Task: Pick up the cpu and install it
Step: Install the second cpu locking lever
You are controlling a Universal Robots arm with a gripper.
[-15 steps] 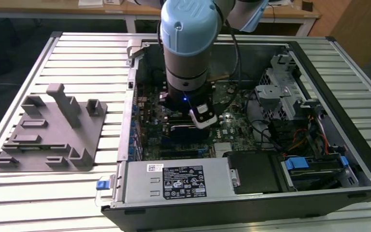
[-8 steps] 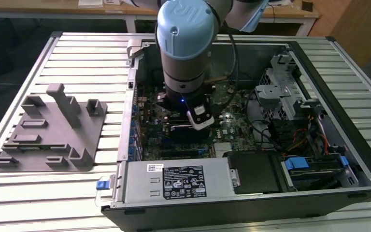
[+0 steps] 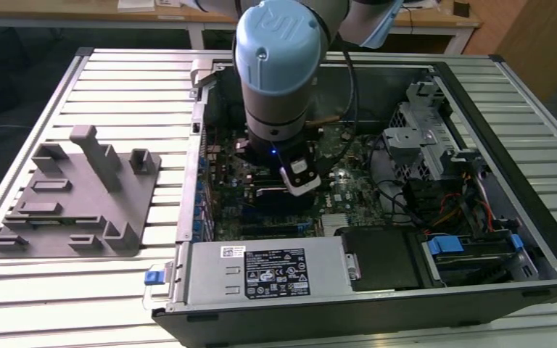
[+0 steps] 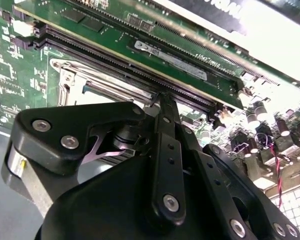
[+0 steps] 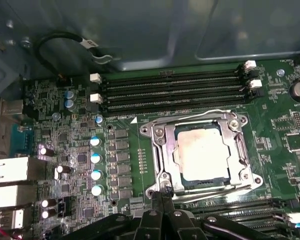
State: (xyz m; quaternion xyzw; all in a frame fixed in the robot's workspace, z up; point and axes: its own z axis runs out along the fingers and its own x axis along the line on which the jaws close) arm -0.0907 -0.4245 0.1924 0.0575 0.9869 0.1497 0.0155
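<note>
Inside the open computer case [image 3: 376, 72] on the slatted tabletop [image 3: 114, 290], the cpu [image 5: 204, 154] lies flat in the metal socket frame [image 5: 157, 145] of the green motherboard [image 5: 275, 125], its silvery top plate facing up and the frame open around it. In the first wrist view the hand [image 5: 164, 192] sits just beside the socket's near edge, its two fingers drawn together to a narrow point with nothing between them; the second wrist view shows the same closed, empty tips [image 4: 160, 100] hovering close over the board by the memory slots.

By its look the chip is light, thin and rigid, and its smooth metal plate would be slippery under hard fingers. I judge it fragile on the underside and at the corners, so the sound hold is by two opposite edges of the plate, kept level and never pried against the frame.

Counted: one cpu, one socket frame, one hand. Beyond the socket run four long memory slots [image 5: 170, 90], with white latches at their ends. On the tabletop toward the exterior view's left rests one grey fixture block [image 3: 75, 196], well apart from the case.
</note>
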